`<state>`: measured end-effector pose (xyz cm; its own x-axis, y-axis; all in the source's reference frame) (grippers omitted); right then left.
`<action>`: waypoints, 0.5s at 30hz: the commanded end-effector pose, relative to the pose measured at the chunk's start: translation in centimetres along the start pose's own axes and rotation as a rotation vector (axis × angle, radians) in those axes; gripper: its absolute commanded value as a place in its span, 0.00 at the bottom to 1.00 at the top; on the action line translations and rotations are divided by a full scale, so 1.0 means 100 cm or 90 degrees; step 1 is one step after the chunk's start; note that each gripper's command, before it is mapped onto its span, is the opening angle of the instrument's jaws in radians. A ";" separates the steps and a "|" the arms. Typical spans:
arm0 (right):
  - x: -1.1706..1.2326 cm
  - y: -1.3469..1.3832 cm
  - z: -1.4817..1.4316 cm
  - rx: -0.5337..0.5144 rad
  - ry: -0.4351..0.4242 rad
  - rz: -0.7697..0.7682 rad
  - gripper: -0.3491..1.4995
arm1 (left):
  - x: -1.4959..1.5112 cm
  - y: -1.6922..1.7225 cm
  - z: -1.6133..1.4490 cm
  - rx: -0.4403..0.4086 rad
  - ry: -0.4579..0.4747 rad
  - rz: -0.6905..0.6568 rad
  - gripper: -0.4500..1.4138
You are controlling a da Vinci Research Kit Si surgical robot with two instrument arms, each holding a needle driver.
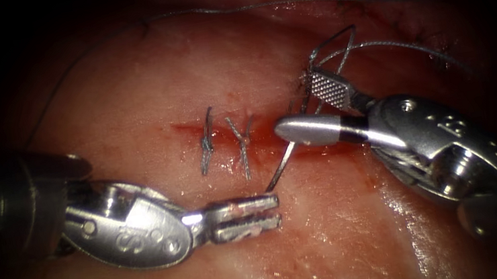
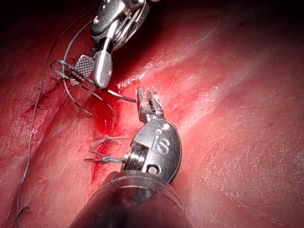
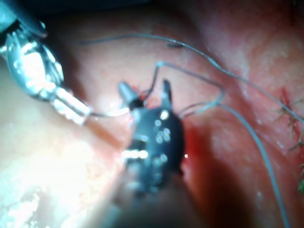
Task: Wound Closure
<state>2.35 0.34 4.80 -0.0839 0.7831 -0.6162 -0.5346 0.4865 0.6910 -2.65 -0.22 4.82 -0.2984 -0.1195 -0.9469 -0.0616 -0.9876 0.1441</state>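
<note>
**Two stitches down, needle standing between my tools**

Two marks read on my left tool, nearest at the lower left of the endoscope frame: what looks like "IS" stamped on its wrist housing (plainer in the left wrist view). Its jaws are narrow, a thin gap between them and nothing in that gap that I can see. I judge they sit there because the free end of the needle is just above their tips, close enough to take.

That needle rises slanting from that end toward the centre of the frame and passes under the lower jaw of my right tool. Its far end seems to sit in the tissue at the cut, right of the two stitches that cross it; the entry itself is hidden. Red fluid pools along the cut here.

My right tool comes in from the right edge with its jaws wide, gripping nothing, the ridged face of the upper jaw turned to the endoscope. Held wide like this, it straddles the needle without grasping it, I think. Its housing carries a stamp I cannot read.

Farthest, the thread loops beside that upper jaw and trails across the top of the frame.
</note>
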 end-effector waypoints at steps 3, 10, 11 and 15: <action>-0.0005 -0.0005 0.0008 0.001 0.000 0.001 0.60 | -0.0003 0.0008 0.0006 -0.002 -0.001 -0.002 0.00; 0.0002 -0.0006 0.0006 -0.001 -0.002 0.005 0.52 | -0.0003 0.0010 0.0008 -0.005 -0.003 -0.001 0.00; 0.0004 -0.0006 0.0007 -0.004 -0.002 0.006 0.46 | -0.0003 0.0010 0.0008 -0.004 -0.004 -0.001 0.00; 0.0003 -0.0006 0.0006 -0.004 -0.002 0.006 0.20 | -0.0003 0.0010 0.0008 -0.005 -0.004 0.003 0.00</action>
<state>2.36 0.40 4.70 -0.0878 0.7886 -0.6086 -0.5423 0.4746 0.6932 -2.68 -0.25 4.82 -0.3056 -0.1244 -0.9440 -0.0548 -0.9875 0.1478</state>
